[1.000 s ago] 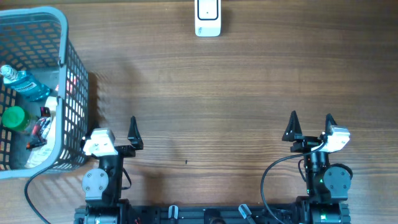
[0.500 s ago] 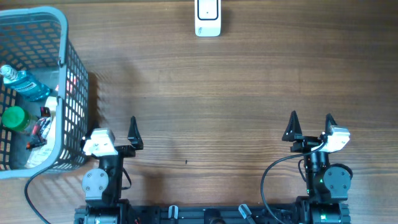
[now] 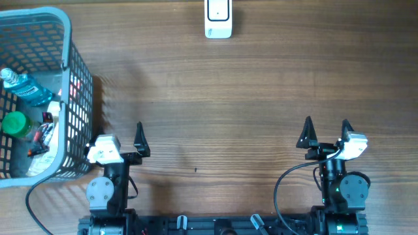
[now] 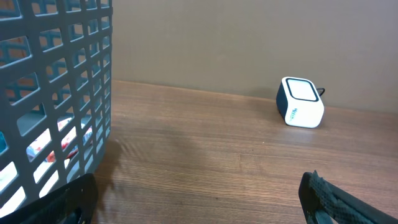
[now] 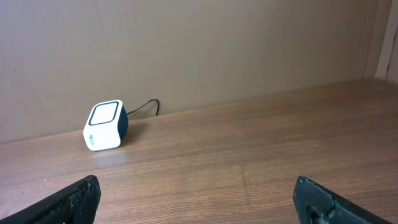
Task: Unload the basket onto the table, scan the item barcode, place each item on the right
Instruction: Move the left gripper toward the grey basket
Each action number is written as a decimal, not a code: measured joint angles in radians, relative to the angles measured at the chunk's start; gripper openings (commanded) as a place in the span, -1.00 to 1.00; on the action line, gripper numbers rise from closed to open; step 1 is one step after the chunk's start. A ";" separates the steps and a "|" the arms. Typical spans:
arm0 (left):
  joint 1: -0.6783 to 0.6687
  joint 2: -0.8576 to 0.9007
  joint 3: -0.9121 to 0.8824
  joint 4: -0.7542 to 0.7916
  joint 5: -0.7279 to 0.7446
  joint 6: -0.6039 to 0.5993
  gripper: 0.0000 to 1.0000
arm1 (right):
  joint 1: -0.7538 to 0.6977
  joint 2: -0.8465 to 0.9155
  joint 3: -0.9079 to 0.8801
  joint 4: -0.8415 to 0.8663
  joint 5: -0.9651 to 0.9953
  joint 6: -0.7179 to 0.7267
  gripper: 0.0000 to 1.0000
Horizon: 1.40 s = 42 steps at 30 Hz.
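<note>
Bottle [image 3: 23, 88] and green-capped container [image 3: 14, 124] lie in basket [image 3: 68, 39] at table's left edge. Scanner [image 3: 218, 18] sits mid far edge. Left gripper [image 3: 121, 140] and right gripper [image 3: 326, 130] at near edge, jaws apart, empty.

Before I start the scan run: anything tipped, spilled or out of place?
Nothing stands out: the scanner sits upright at the far side, the items lie inside the basket, and nothing is spilled.

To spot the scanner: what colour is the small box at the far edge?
Scanner is white with a dark back; clearest in the right wrist view.
</note>
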State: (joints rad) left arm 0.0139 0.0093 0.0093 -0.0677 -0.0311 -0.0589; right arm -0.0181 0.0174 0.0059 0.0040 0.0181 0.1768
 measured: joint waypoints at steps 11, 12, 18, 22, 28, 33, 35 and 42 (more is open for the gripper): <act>0.000 0.000 0.000 0.002 -0.002 0.000 1.00 | 0.000 0.000 0.000 0.000 0.000 0.000 1.00; 0.000 0.000 0.000 0.002 -0.002 0.000 1.00 | 0.000 0.000 0.000 0.000 0.000 0.000 1.00; 0.000 0.000 0.000 0.006 -0.002 0.000 1.00 | 0.000 0.000 0.000 0.000 0.000 0.000 1.00; 0.000 0.000 0.000 0.008 -0.002 0.000 1.00 | 0.000 0.000 0.000 0.000 0.000 0.000 1.00; 0.000 0.000 0.000 0.054 0.016 -0.014 1.00 | 0.000 0.000 0.000 0.000 0.000 0.000 1.00; 0.000 0.000 0.007 0.095 0.123 -0.034 1.00 | 0.000 0.000 0.000 0.000 0.000 0.000 0.99; 0.000 0.000 0.024 0.093 0.162 -0.037 1.00 | 0.000 0.000 0.000 0.000 0.000 0.000 1.00; 0.000 0.072 0.241 0.003 0.279 -0.047 1.00 | 0.000 0.000 0.000 0.000 0.000 0.000 1.00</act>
State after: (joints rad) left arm 0.0139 0.0811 0.2508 -0.0643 0.2481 -0.1059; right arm -0.0181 0.0174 0.0059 0.0040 0.0181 0.1768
